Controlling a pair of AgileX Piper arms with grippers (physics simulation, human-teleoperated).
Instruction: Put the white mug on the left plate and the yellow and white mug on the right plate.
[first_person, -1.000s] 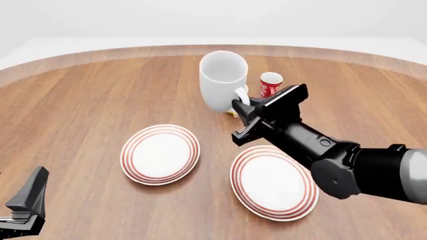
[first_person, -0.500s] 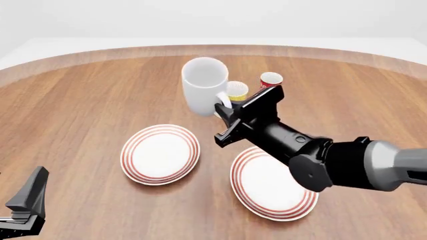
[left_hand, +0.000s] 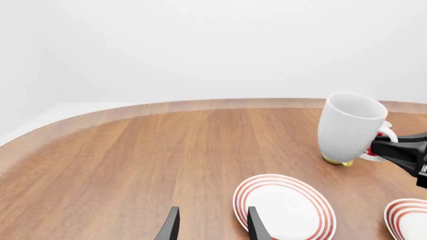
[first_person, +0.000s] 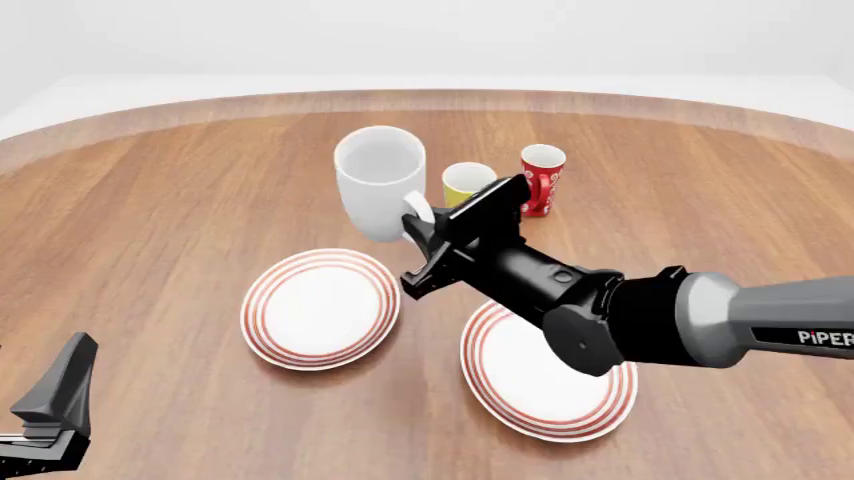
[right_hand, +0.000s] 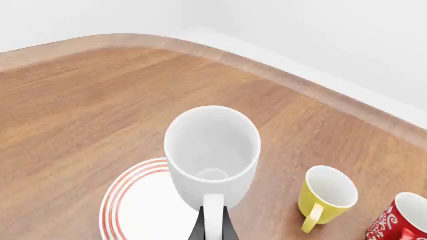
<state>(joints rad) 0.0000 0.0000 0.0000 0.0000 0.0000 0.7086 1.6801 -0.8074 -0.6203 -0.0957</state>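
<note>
I am carrying the white mug (first_person: 380, 192) by its handle with the right gripper (first_person: 422, 228), fingers clamped on the loop, and judging from the front view it is hanging in the air just behind the left plate (first_person: 320, 308), not yet over its middle. To do this step well I am planning to bring the mug further toward me and a touch left until its base sits above the plain white centre, hold it upright, lower gently, and only then let the fingers part. The mug is large, so I am wary of it tipping if I let go while it leans.

The yellow mug (first_person: 467, 183) is standing on the table beside the red cup (first_person: 541, 179), behind the right plate (first_person: 547, 367), untouched.

The left gripper (first_person: 54, 415) is waiting low at the near left corner; in its own wrist view its fingers (left_hand: 171, 226) are standing apart and holding nothing.

The right wrist view is giving me what the front cannot: I am looking straight down into the mug (right_hand: 212, 155), with the plate's rim (right_hand: 123, 197) showing behind it. The left wrist view is showing the mug (left_hand: 349, 128) from the side, clearly off the wood, with only a sliver of yellow showing under it.
</note>
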